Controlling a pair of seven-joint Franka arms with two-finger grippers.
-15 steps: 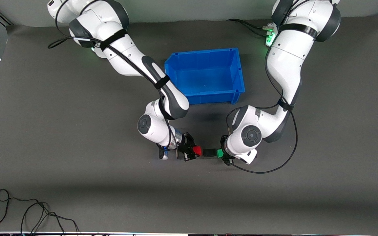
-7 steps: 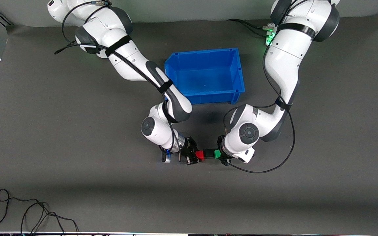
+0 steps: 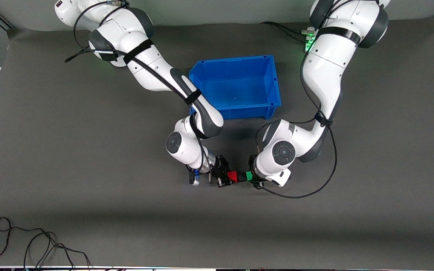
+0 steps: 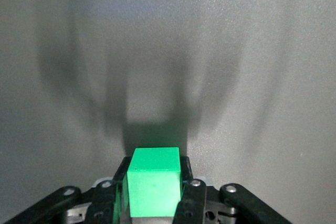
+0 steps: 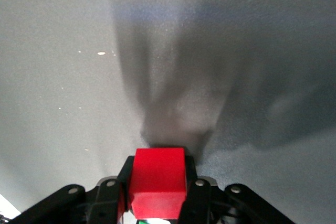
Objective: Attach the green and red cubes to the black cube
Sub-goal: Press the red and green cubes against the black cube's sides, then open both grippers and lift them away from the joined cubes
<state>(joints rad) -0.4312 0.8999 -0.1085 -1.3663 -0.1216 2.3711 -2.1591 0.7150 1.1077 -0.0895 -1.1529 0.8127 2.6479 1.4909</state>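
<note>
In the front view, my right gripper [image 3: 227,177] is shut on the red cube [image 3: 233,176]. My left gripper [image 3: 252,176] is shut on the green cube [image 3: 248,175]. The two cubes are held in one line just over the mat, nearer the front camera than the bin. The black cube [image 3: 240,175] shows only as a thin dark strip squeezed between them. The left wrist view shows the green cube [image 4: 155,182] clamped between black fingers [image 4: 191,200]. The right wrist view shows the red cube [image 5: 157,179] clamped the same way. The black cube is hidden in both wrist views.
A blue bin [image 3: 271,84] with nothing in it stands on the dark mat between the two arms, farther from the front camera than the cubes. Loose black cables [image 3: 32,241] lie at the mat's near edge toward the right arm's end.
Both grippers moved toward each other with their cubes. The gaps on either side of the black cube closed, and red, black and green now sit pressed in one row.
</note>
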